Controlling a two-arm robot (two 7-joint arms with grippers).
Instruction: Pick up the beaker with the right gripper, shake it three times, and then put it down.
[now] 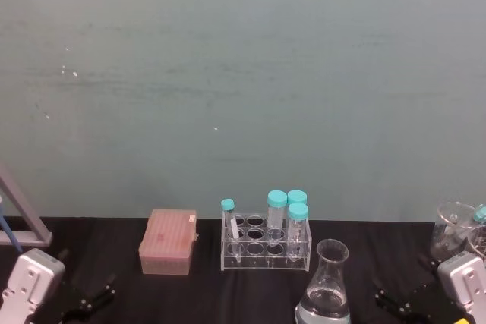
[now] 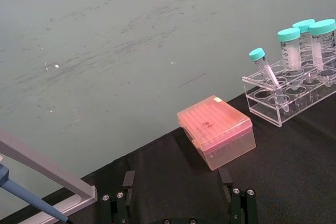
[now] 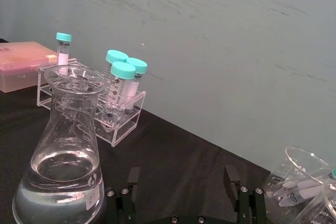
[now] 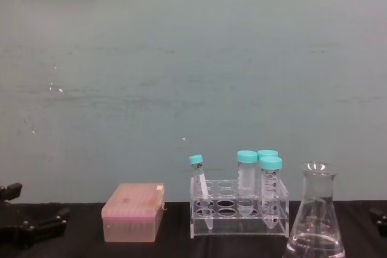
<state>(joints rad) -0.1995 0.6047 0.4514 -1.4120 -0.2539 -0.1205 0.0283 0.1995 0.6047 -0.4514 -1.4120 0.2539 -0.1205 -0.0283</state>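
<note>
Head view shows the beaker (image 1: 326, 287) standing just in front of the right end of the tube rack (image 1: 266, 246). Right of the rack and nearer the robot sits the right gripper (image 1: 399, 298), its claw apart and holding nothing. I think it should slide in level and squeeze the thin neck gently, so nothing spills. The left gripper (image 1: 102, 294) rests far left of the rack, its claw apart too.

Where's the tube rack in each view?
Head view: tube rack bottom centre, beyond the beaker.
Left wrist view: tube rack at picture's right edge, beyond the pink box.
Right wrist view: tube rack left of picture centre, partly behind the beaker.
Chest view: tube rack low, right of centre.
Shared landmark: pink box, left of the tube rack.
</note>
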